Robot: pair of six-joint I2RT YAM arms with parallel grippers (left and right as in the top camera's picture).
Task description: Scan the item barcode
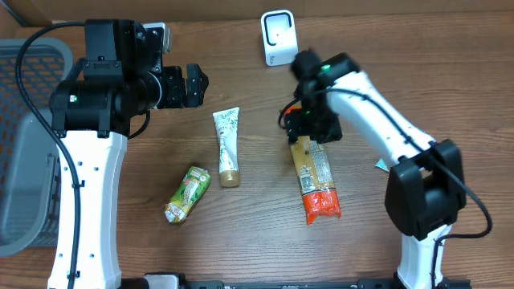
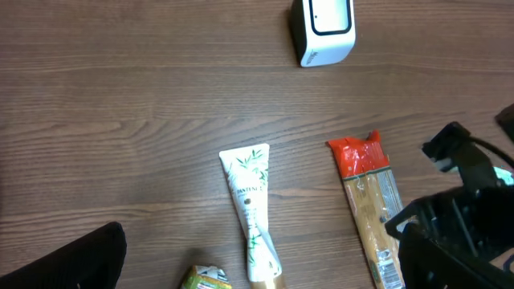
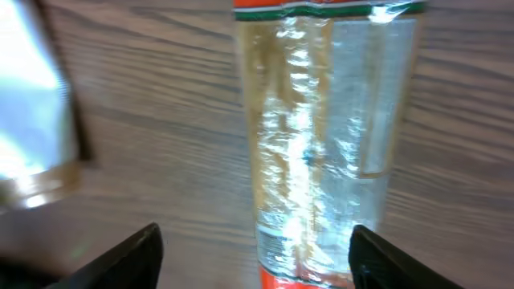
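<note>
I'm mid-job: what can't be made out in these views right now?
- Barcode on the long packet: not made out in the right wrist view, which is blurred and glary.
- Its upper end, overhead: covered by the right gripper.
- Green pouch, left wrist view: cut off by the bottom edge.
- Basket, overhead: cut off by the left edge.

Table (image 1: 241,241) showed brown wood grain with darker streaks. Scanner (image 1: 278,37) was white, its window outlined in black. Tube (image 1: 226,144) was white with green leaf print and gold cap. Long packet (image 1: 313,181) was clear film over tan contents, red-orange ends. Small pouch (image 1: 188,193) carried green-yellow print. Basket (image 1: 20,160) was grey mesh.
</note>
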